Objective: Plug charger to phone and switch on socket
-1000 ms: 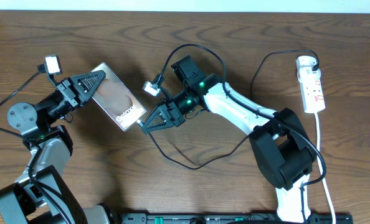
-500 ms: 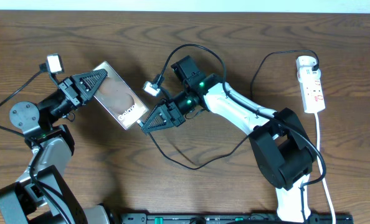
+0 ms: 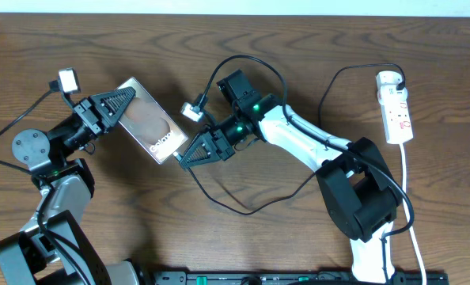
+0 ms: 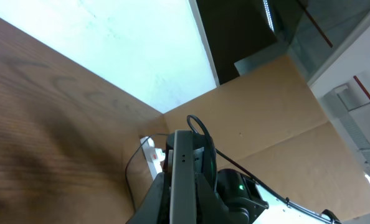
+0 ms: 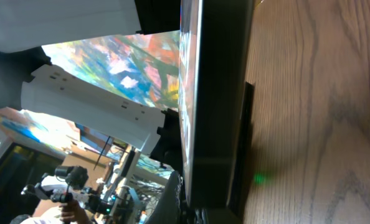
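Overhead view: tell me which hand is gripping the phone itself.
The left hand, clamped on the plain upper-left end of the phone. The right hand is at the lettered end but is shut on the plug tip of the charger, not the phone.

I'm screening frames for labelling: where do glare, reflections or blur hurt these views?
Overhead: sharp, evenly lit, but the glossy dark rectangular phone mirrors a pale brownish sheen. Left wrist: the upper-left white area is blown out. Right wrist: the phone's face carries colourful reflections, and its near edge looks soft.
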`<state>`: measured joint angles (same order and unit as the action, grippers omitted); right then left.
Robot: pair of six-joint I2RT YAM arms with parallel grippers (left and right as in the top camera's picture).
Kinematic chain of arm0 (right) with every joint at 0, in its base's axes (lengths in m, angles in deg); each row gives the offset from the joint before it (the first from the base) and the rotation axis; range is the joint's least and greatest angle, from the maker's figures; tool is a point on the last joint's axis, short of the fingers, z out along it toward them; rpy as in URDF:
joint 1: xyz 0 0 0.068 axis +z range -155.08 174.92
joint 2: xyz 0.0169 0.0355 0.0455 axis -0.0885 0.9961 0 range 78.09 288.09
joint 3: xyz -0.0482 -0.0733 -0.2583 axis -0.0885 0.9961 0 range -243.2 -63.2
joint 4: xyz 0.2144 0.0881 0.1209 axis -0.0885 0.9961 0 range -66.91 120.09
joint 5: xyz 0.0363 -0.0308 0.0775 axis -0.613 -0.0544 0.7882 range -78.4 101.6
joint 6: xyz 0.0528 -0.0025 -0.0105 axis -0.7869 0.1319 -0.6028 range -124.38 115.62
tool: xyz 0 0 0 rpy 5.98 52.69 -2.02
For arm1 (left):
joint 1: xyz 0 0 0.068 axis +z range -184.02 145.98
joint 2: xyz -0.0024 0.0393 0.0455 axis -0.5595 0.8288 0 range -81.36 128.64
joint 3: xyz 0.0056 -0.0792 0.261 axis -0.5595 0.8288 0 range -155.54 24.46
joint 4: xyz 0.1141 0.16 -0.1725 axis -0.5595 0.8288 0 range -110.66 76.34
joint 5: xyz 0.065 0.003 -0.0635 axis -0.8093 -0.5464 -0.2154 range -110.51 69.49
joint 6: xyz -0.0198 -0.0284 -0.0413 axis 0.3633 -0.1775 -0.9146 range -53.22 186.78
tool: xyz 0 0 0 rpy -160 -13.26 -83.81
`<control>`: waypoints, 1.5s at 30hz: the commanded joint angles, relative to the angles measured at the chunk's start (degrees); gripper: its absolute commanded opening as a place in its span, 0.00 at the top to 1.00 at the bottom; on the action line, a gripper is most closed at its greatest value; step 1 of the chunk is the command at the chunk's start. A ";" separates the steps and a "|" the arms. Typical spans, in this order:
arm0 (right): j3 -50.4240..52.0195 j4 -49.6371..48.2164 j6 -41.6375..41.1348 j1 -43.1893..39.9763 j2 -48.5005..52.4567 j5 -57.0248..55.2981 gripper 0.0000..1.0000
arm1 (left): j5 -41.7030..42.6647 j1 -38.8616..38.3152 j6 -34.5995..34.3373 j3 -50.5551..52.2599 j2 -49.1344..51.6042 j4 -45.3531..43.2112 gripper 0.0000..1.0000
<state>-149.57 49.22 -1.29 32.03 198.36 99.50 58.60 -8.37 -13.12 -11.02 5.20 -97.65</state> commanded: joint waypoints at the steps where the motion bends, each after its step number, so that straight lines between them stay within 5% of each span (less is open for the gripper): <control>1: -0.04 -0.90 -1.03 1.07 0.39 1.62 0.99 | 1.42 -0.50 -0.72 -0.85 -0.94 -0.74 0.93; 45: -0.04 -1.75 -1.99 -1.66 0.39 1.62 0.99 | 2.23 -0.50 0.79 -0.85 -0.94 -0.72 0.93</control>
<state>-149.26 48.02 -2.73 31.87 198.38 99.52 58.65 -8.35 -12.66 -11.02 5.20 -97.65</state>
